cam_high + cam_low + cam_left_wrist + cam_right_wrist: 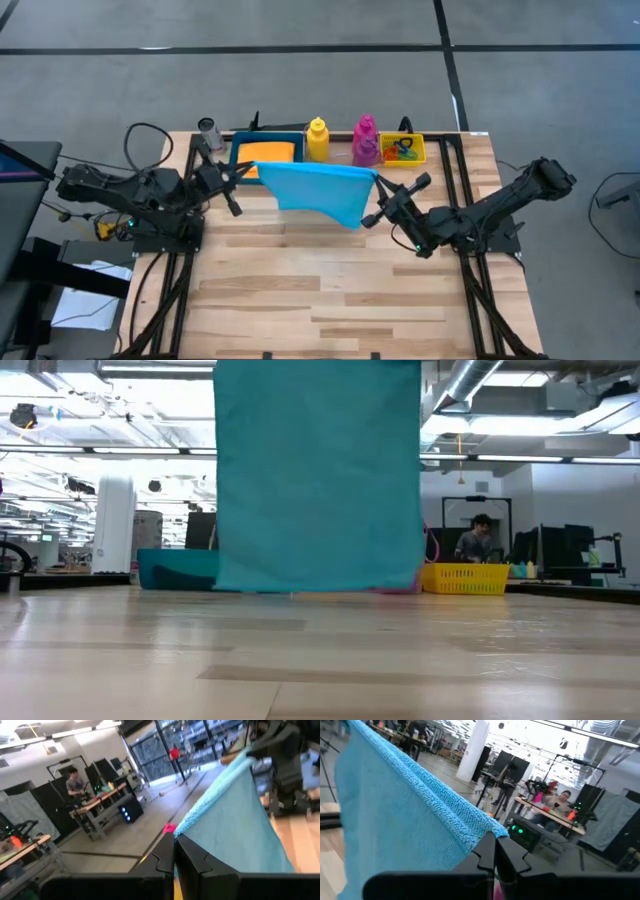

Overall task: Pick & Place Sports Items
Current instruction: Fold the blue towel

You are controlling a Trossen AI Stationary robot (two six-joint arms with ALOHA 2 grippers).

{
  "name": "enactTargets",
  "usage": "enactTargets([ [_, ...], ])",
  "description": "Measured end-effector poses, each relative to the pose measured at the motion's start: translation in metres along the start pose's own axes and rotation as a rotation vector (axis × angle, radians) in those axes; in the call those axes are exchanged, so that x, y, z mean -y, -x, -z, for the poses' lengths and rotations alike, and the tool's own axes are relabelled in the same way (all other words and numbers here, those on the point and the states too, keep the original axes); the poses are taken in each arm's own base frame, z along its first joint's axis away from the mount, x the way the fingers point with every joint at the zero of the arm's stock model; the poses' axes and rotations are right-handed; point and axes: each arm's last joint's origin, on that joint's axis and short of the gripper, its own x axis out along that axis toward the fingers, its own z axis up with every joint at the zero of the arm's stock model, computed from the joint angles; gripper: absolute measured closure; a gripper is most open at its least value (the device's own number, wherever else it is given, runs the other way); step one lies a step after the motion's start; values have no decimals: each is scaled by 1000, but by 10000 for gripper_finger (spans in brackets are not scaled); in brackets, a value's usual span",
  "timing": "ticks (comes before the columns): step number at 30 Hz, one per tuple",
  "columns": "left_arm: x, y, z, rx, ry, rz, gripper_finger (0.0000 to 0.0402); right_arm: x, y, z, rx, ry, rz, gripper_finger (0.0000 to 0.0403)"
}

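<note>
A cyan cloth [320,192] hangs spread between my two grippers over the far middle of the table; in the low view it [318,475] hangs as a wide sheet. My left gripper [250,170] is shut on its left top corner and my right gripper [380,188] on its right top corner. An orange cloth [268,150] lies in the blue tray [240,152]. A yellow bottle [317,140], a magenta bottle [365,130] and a purple bottle [366,153] stand at the far edge. Coloured rings [403,150] lie in the yellow bin [417,149]. My left gripper pinches the cloth's top corner [181,831] between its two shut fingers [165,854], coming about level from the table's left. The cloth hangs below the hold. My right gripper pinches the other top corner [492,829] between its two shut fingers [512,857], coming from the table's right. The top edge [315,168] runs nearly straight between the two holds; whether the lower edge [300,588] touches the table I cannot tell.
The blue tray, the bottles and the yellow bin [465,578] stand in a row along the far edge, behind the hanging cloth. A small grey cylinder [208,128] stands at the far left. The near wooden tabletop [320,290] is bare. A person [478,538] sits in the room beyond.
</note>
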Motion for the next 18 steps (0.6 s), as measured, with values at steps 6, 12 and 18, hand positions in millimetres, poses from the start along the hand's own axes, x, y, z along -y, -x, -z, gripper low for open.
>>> enactTargets([
  [6,10,-7,6,-53,-35,10,401,0,0,1,-11,43,13,403],
  [12,19,-12,9,-87,-14,24,401,-1,6,0,-1,-38,-10,403],
  [18,28,-16,17,-149,8,56,401,-4,23,-2,16,-132,-70,403],
])
